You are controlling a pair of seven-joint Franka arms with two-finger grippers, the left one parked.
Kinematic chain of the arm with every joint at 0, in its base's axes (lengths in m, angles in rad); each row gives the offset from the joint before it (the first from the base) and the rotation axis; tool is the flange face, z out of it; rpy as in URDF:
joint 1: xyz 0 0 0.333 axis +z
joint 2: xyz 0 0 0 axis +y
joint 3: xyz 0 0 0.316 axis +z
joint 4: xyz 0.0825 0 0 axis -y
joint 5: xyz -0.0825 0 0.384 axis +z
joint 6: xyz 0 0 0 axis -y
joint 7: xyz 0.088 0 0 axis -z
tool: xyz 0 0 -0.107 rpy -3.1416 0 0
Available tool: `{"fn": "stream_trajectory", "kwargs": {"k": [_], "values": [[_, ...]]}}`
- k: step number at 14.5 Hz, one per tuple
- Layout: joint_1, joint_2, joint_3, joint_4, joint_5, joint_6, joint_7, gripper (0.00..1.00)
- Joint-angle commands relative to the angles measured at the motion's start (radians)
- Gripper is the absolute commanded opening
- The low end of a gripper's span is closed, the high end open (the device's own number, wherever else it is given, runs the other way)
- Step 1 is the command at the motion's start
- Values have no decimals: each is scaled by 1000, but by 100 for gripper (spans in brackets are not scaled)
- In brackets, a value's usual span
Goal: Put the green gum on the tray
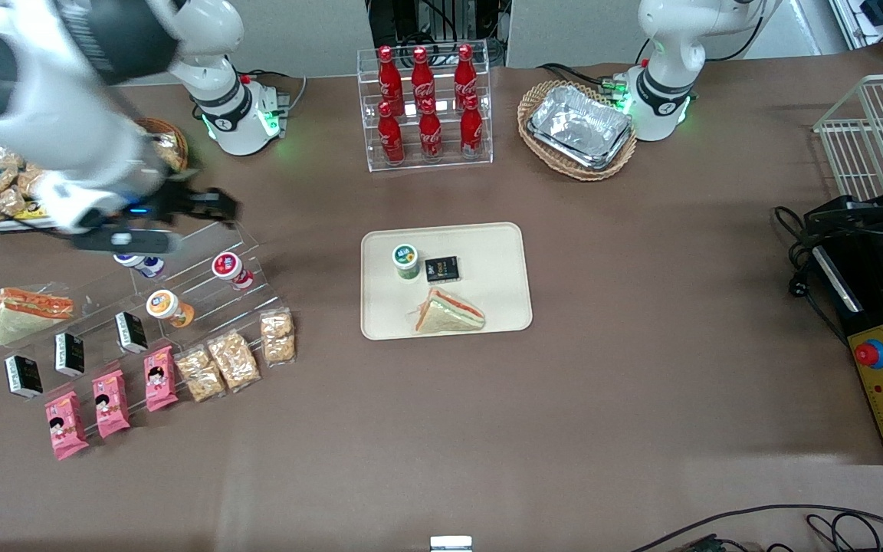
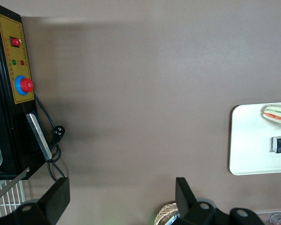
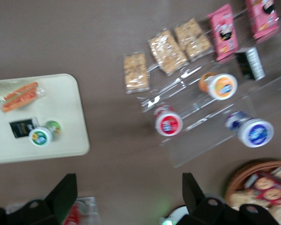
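The green gum (image 1: 405, 261) stands upright on the cream tray (image 1: 500, 253), beside a small black packet (image 1: 442, 268) and farther from the front camera than a wrapped sandwich (image 1: 448, 314). It also shows in the right wrist view (image 3: 42, 135) on the tray (image 3: 70, 117). My right gripper (image 1: 215, 205) is open and empty, high above the clear stepped rack (image 1: 204, 284) toward the working arm's end, well apart from the tray. Its two fingers (image 3: 65, 192) stand wide apart with nothing between them.
The rack holds blue (image 1: 142, 263), red (image 1: 231, 270) and orange (image 1: 169, 307) canisters, black packets, pink packs and cracker bags. A cola bottle rack (image 1: 426, 107) and a basket of foil trays (image 1: 578, 129) stand farther back. A black control box (image 1: 874, 360) lies toward the parked arm's end.
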Motion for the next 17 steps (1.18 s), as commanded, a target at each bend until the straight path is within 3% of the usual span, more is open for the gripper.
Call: {"fn": "stream_trajectory", "kwargs": {"k": [1, 7, 17], "values": [[2, -62, -170, 4, 13, -72, -278, 100], [2, -78, -387, 4, -19, -67, -547, 100], [8, -52, -401, -3, -9, -72, -530, 100]]}}
